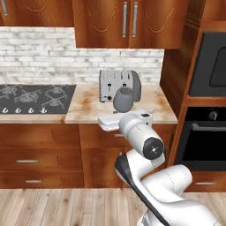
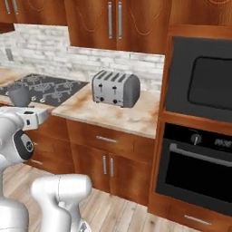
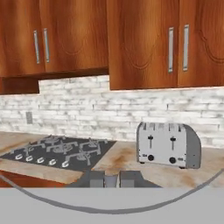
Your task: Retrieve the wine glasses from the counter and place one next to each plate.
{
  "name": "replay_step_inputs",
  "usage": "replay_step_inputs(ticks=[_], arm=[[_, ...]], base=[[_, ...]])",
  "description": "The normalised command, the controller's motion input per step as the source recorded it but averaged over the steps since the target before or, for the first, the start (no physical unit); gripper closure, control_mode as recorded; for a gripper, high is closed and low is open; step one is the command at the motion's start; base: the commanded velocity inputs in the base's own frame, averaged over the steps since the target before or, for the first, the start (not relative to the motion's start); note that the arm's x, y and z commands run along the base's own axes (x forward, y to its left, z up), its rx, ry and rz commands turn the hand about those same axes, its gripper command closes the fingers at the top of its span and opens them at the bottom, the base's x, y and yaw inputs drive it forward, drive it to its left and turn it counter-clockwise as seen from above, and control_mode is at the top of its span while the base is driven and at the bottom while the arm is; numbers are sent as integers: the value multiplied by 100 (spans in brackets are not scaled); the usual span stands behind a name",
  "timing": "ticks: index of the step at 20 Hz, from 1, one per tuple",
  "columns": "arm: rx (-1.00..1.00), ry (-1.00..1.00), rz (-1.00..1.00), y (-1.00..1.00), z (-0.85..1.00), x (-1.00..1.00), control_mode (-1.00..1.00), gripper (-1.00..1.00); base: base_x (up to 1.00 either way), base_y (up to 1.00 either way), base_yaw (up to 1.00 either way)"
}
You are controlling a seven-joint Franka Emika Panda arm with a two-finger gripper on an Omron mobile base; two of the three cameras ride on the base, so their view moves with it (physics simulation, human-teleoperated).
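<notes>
Smoky-grey glass [image 1: 124, 99] sits clamped in the closed gripper [image 3: 111, 179], lifted before the toaster [image 1: 119, 85]. Carry step; next, find a plate.

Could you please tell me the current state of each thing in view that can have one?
end effector: shut on the wine glass stem
wine glass: held upright, off the counter
toaster: upright on the counter, levers up
cooktop: no flames visible
upper cabinet doors: shut
drawers: shut
oven door: shut
</notes>
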Motion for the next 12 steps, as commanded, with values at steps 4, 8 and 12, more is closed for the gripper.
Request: replay_step_inputs(ticks=[4, 8, 12], arm=[[0, 0, 0, 0, 0, 0, 100, 100], [0, 0, 0, 0, 0, 0, 100, 100], [0, 0, 0, 0, 0, 0, 100, 100]], base=[[16, 21, 73], [28, 9, 74], [20, 0, 66]])
